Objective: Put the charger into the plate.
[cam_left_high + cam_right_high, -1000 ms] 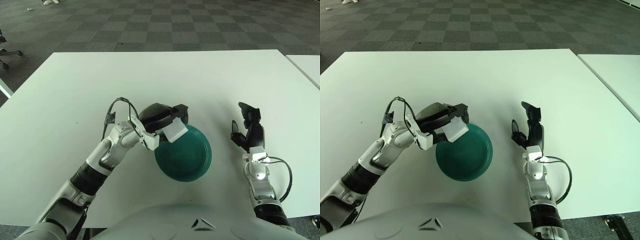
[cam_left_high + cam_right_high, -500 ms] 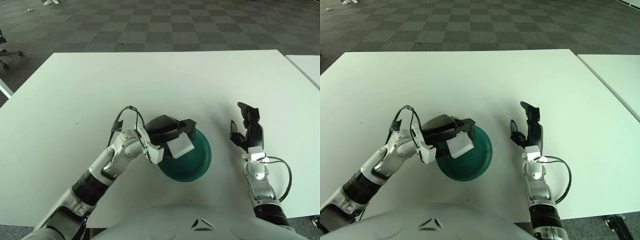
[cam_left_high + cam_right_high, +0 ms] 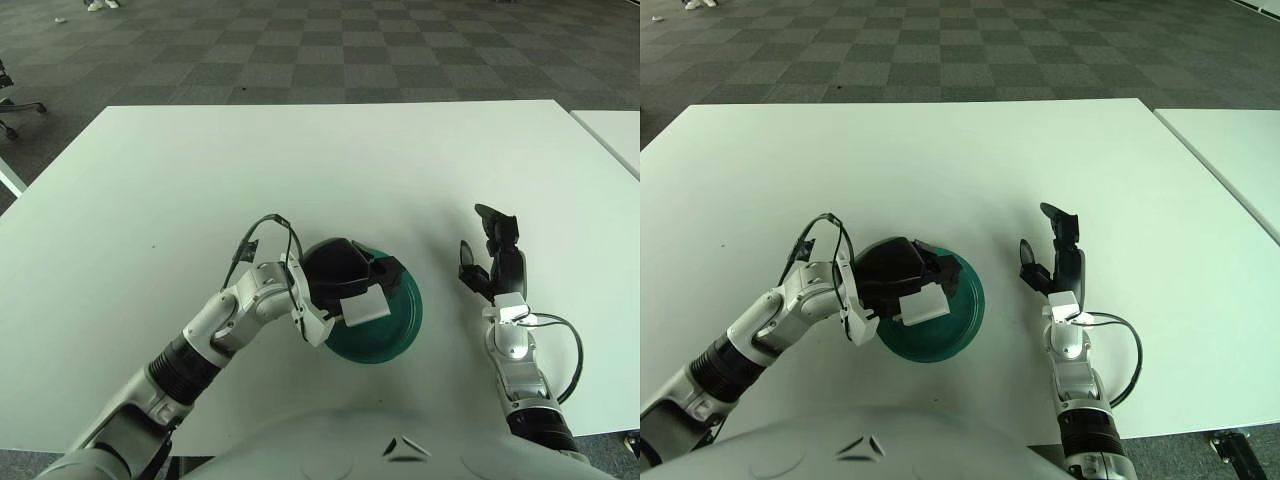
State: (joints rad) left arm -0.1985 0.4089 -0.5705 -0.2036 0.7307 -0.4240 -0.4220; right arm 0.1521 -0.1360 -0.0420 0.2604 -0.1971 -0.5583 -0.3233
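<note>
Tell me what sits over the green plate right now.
The left hand holds the white charger above the plate. The plate's left part is covered, and whether the charger touches it cannot be seen.

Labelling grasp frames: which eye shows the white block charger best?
Left eye view: the white block charger shows its face fully, held by the left hand over the green round plate. Right eye view shows it too, slightly more hand-covered.

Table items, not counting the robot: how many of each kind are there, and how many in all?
Charger, white, held by the left hand over the plate: 1
Plate, green: 1
Total: 2
The right hand shows to the plate's right and holds nothing.
</note>
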